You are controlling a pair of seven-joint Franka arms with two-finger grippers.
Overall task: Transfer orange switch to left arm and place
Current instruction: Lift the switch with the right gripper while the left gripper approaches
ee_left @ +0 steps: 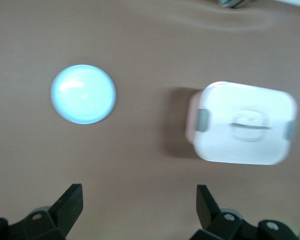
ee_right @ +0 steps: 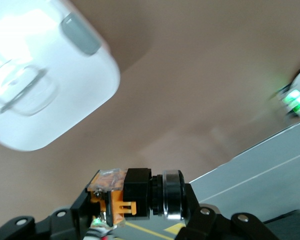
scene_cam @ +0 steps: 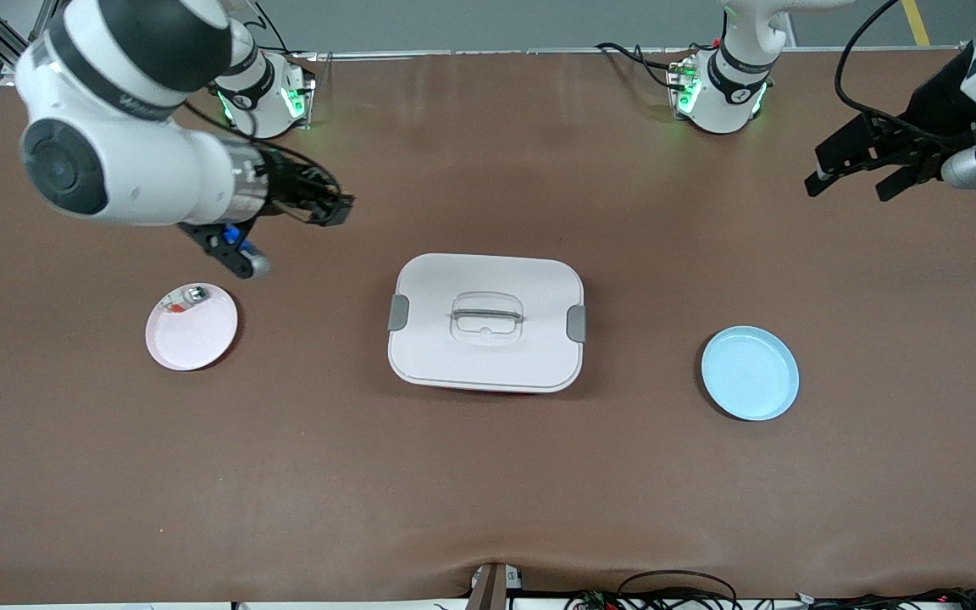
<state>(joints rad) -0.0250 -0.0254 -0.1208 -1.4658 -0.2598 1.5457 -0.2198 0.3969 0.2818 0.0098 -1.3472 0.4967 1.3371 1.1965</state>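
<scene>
The box [scene_cam: 486,322] sits mid-table, apart from both grippers. The left gripper [scene_cam: 856,169] hangs spread wide and empty over the table's left-arm end. The right gripper [ee_right: 135,210] is aloft, clamped around the orange switch [ee_right: 127,196], pinched between its fingers

Black-and-orange orange switch [ee_right: 132,197] pinched between the right gripper [ee_right: 135,212] fingers; white latched box [scene_cam: 486,322] mid-table

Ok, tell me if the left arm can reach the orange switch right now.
Probably yes: the orange switch is up in the right gripper, above bare table and clear of the box. The left gripper is open, with nothing between them.
</scene>
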